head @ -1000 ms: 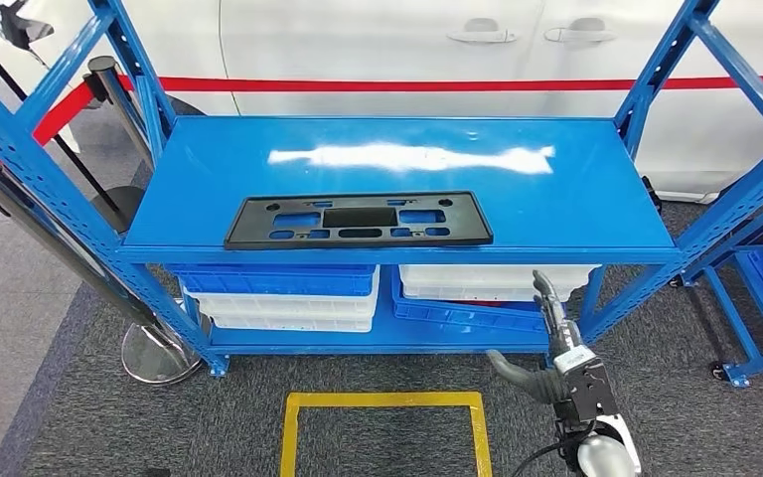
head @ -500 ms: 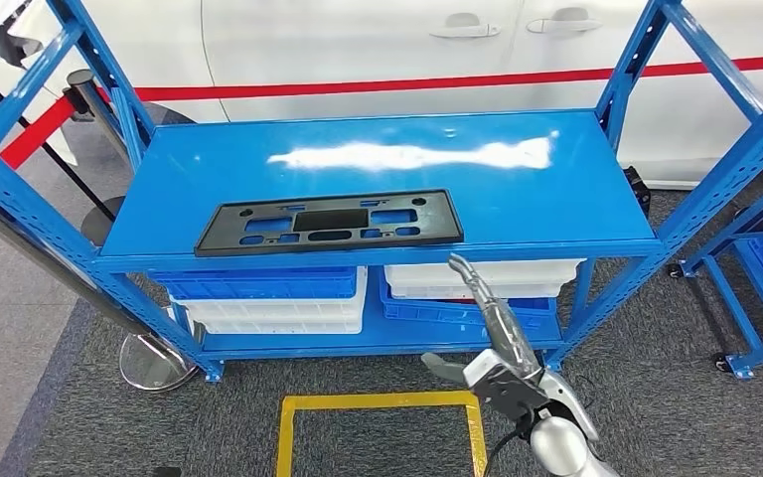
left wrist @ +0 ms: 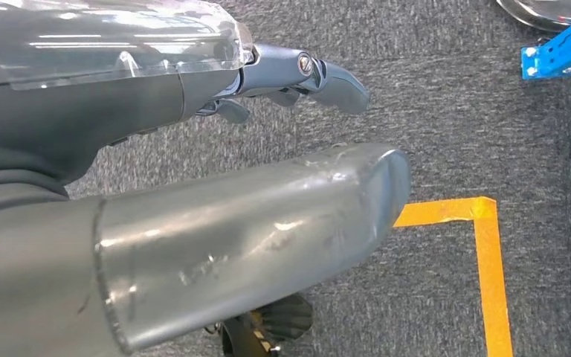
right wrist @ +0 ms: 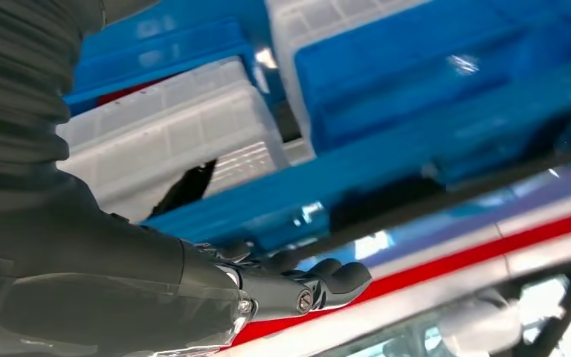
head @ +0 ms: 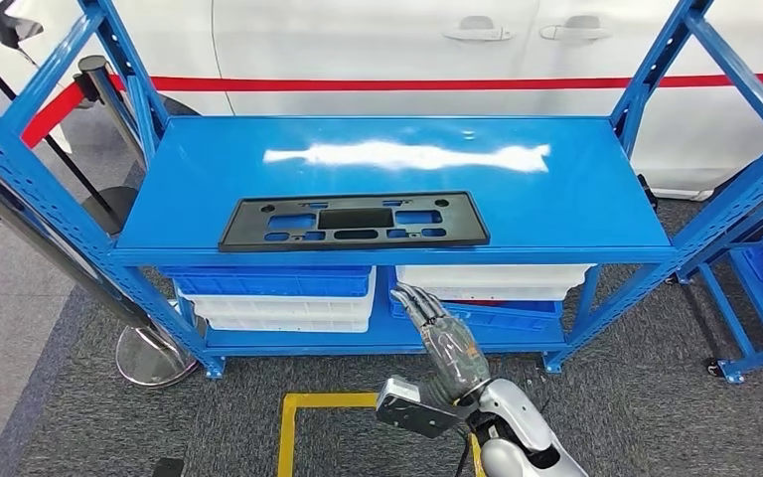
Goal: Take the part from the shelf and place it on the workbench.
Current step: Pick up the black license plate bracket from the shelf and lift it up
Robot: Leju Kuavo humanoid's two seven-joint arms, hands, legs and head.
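Black flat part with cut-out slots, lying flat on the top board of the blue shelf, toward the front edge and a little left of the frame's centre in the head view; touched by nothing. Right hand raised in the lower middle of that frame, below the shelf's front edge and well apart from the part, fingers stretched out and slightly spread, holding nothing. Same hand at the lower left of the right wrist view, dark fingers extended, empty, with white and blue bins and a blue shelf rail behind it. Left hand at the top of the left wrist view, thick grey thumb across the middle of the frame, darker fingers lightly bent and apart, gripping nothing, hanging over grey carpet. Yellow tape lines at the right of that frame; the same yellow tape rectangle at the bottom centre of the head view. White bins and blue bins stacked on the shelf's lower level. White car with a red stripe across the top of the head view, behind the shelf. Dark stanchion posts on round bases at the left.
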